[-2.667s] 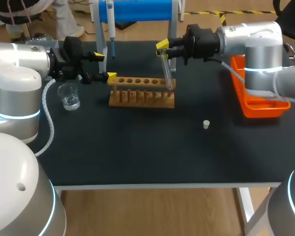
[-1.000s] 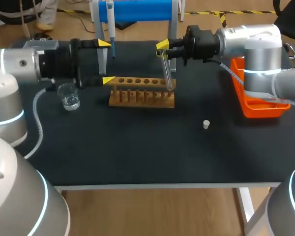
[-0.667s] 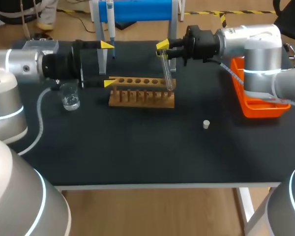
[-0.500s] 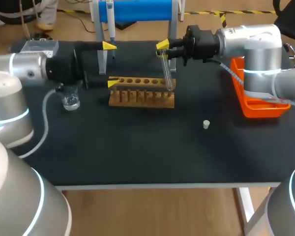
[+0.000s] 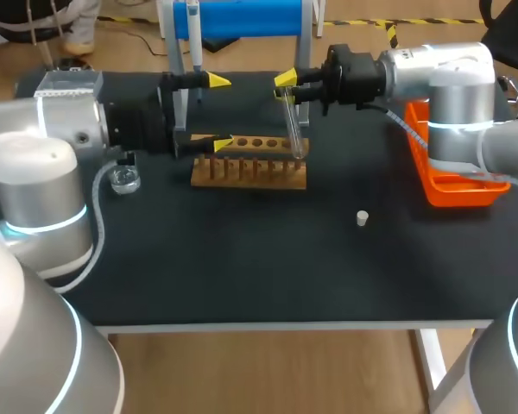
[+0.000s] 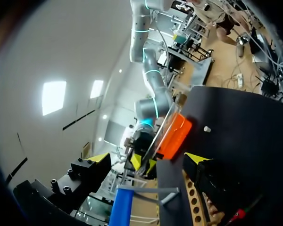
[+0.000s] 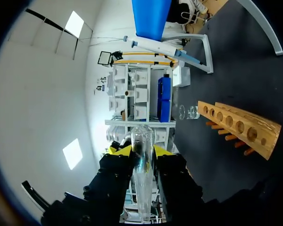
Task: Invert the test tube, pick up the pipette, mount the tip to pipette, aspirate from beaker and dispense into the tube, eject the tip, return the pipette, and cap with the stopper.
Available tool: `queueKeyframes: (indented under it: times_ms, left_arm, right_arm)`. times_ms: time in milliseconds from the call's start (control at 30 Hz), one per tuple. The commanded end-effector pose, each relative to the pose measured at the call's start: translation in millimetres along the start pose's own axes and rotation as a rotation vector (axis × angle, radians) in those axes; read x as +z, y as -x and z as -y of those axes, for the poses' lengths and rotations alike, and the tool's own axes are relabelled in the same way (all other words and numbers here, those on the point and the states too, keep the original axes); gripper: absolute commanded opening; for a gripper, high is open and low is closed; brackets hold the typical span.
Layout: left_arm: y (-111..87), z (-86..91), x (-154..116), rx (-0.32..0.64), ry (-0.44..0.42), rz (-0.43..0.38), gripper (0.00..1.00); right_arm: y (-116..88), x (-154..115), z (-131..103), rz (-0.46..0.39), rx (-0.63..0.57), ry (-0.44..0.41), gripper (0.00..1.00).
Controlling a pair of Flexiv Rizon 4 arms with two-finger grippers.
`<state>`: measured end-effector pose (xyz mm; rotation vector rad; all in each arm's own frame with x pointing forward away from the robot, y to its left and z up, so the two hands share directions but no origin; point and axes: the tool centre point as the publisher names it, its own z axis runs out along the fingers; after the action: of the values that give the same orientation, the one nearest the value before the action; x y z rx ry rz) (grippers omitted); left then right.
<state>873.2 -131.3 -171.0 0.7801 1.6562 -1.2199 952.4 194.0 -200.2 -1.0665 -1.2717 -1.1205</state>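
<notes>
My right gripper (image 5: 287, 86) is shut on the upper part of a clear test tube (image 5: 293, 129), which slants down over the right end of the wooden rack (image 5: 249, 164). The right wrist view has the tube (image 7: 142, 174) clamped between the yellow tips of the right gripper (image 7: 141, 150). My left gripper (image 5: 220, 112) is open over the rack's left end, facing the tube (image 6: 162, 132); its fingers (image 6: 98, 157) stand wide apart. The pipette (image 5: 192, 34) hangs on the blue stand (image 5: 242, 17). A beaker (image 5: 123, 179) sits left of the rack. The white stopper (image 5: 361, 218) lies right of centre.
An orange tray (image 5: 449, 177) sits at the table's right edge under my right arm. The stand's grey legs (image 5: 180, 103) rise just behind the left gripper. The front half of the black table (image 5: 259, 267) holds only the stopper.
My left arm has moved right, from beside the beaker to over the rack's left end, its gripper open throughout. The right arm and the tube have not moved.
</notes>
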Motion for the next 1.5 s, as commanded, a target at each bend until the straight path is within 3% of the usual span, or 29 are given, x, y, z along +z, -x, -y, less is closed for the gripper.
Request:
queueKeyframes:
  times_ms: [33, 267, 1033, 1167, 1500]
  left_arm:
    - [-1.0, 3.0, -1, 0.001, 0.027, 0.003, 1.0]
    - [-1.0, 3.0, -1, 0.001, 0.027, 0.003, 1.0]
    - [-7.4, 33.8, 55, 0.433, -0.082, -0.01, 1.0]
    - [-10.8, 33.3, 67, 0.447, -0.086, 0.034, 1.0]
    - [-25.5, 31.5, 94, 0.428, -0.147, 0.049, 1.0]
  right_arm:
    - [0, -1, -1, 0.002, 0.0, -0.004, 0.0]
    - [0, -1, -1, 0.002, 0.0, -0.004, 0.0]
    - [0, -1, -1, 0.002, 0.0, -0.004, 0.0]
    - [0, -1, -1, 0.002, 0.0, -0.004, 0.0]
    - [0, -1, -1, 0.002, 0.0, -0.004, 0.0]
